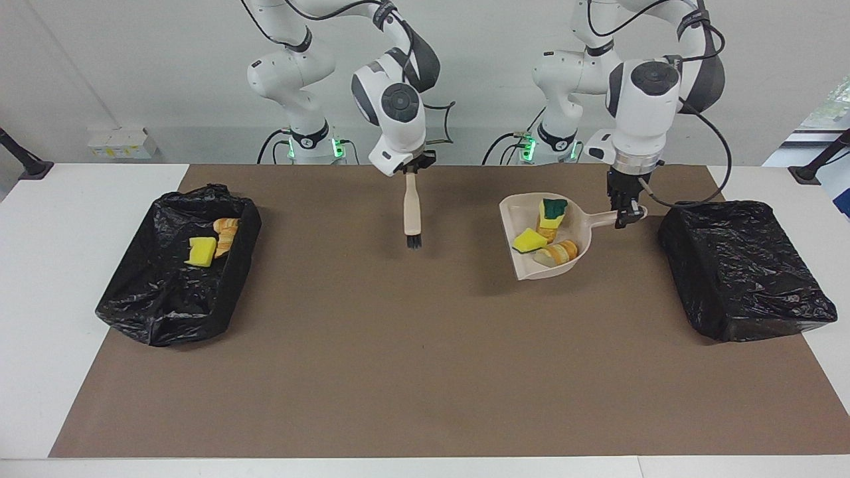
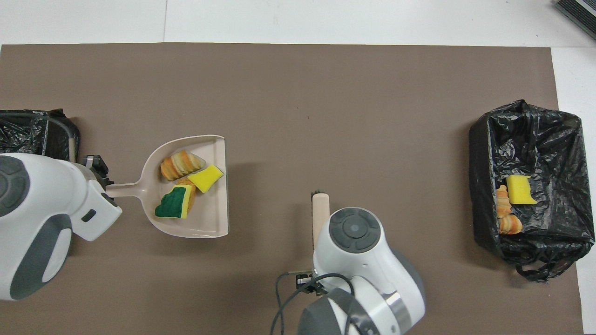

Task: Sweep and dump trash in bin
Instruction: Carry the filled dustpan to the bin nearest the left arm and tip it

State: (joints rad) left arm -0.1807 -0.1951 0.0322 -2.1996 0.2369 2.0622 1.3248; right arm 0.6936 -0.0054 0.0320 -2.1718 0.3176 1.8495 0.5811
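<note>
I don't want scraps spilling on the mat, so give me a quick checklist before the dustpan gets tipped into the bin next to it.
1. Left pincer shut on the dustpan handle: ok.
2. Scraps sit inside the dustpan, none on its open edge: ok.
3. Dustpan is over the bin at the left arm's end: not ok, it is over the mat beside the bin.
4. That bin's opening faces up and is unblocked: cannot tell, only black bag shows there.
5. Right pincer shut on the brush, held over the mat clear of the dustpan: ok.
6. No loose scraps on the mat: ok.
</note>
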